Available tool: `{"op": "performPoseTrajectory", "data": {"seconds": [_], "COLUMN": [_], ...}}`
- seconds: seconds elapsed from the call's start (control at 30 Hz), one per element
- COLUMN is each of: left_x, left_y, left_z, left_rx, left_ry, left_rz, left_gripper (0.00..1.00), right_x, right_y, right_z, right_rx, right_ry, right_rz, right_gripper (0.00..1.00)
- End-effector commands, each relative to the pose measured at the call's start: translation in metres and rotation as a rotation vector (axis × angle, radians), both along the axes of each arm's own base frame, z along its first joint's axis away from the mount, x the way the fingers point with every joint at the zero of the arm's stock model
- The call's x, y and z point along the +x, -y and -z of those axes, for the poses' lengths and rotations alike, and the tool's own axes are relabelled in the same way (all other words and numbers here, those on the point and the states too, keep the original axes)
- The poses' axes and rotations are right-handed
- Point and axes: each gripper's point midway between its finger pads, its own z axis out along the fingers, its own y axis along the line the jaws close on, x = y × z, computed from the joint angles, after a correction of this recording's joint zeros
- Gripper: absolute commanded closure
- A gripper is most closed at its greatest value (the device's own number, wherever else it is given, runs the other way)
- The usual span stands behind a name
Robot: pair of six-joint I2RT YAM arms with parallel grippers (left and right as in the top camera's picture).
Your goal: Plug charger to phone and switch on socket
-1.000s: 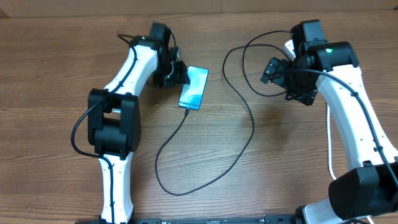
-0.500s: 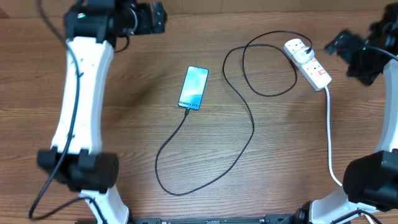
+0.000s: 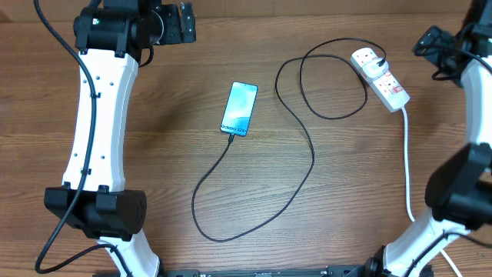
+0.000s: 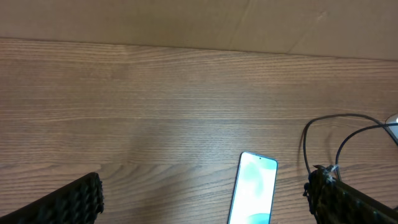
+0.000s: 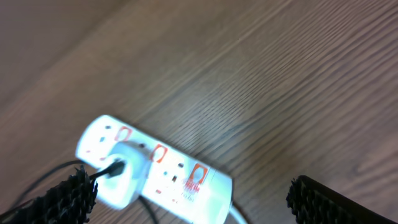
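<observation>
Table: the wooden top filled the overhead view, with a paler strip along its far edge; broad bare wood lay between the two arms and all around the things in the middle.
Left arm: its white links ran up the left side from a black base near the front edge, ending close to the far edge.
Right arm: its white link ran along the right edge of the view, partly cut off by the frame.
Socket: the white strip lay just inward of the right gripper, slanting, with red switches on top and a plug seated in its middle outlet; its white cord ran toward the front edge.
Charger: the black cable left the plug, made a loop beside the socket, then swept in a wide curve across open wood and came up to the phone's near end.
Phone: it lay flat, well apart from the left gripper, nearer the front and toward the middle; the cable tip met its near edge.
Left gripper: it hung at the far edge with fingers spread wide, holding nothing; the wrist view showed bare wood and the phone between them.
Right gripper: it stood near the far right corner, fingers spread wide and holding nothing, just outward of the socket.
</observation>
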Motion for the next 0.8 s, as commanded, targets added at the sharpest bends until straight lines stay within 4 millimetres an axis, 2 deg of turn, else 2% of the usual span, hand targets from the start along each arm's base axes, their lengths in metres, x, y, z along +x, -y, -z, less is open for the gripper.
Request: {"op": "performPoseTrajectory", "data": {"seconds": [0.0,0.27,0.3,0.47,0.77], "left_x": [0.001,0.001,0.001,0.001,0.001], "left_y": [0.001,0.001,0.001,0.001,0.001], "left_z": [0.002,0.002,0.002,0.002,0.002], "left_rx": [0.024,0.024,0.024,0.024,0.024], "left_ry": [-0.002,-0.002,-0.002,-0.002,-0.002], "left_rz": [0.007,0.007,0.007,0.007,0.007], "left_gripper": [0.0,0.0,0.0,0.0,0.0], "right_x": [0.011,0.023,0.024,0.024,0.032], "right_y": [0.012,0.018,0.018,0.015,-0.004], "right_z": [0.028,0.089,0.103,0.132,0.136], "right_rx": [-0.027,-0.015,-0.009,0.012,0.075], "right_ry": [-0.038,-0.102,-0.119,-0.16,-0.136], "right_rz": [-0.003,0.001,0.001,-0.007,-0.058], "right_gripper": [0.0,0.0,0.0,0.0,0.0]}}
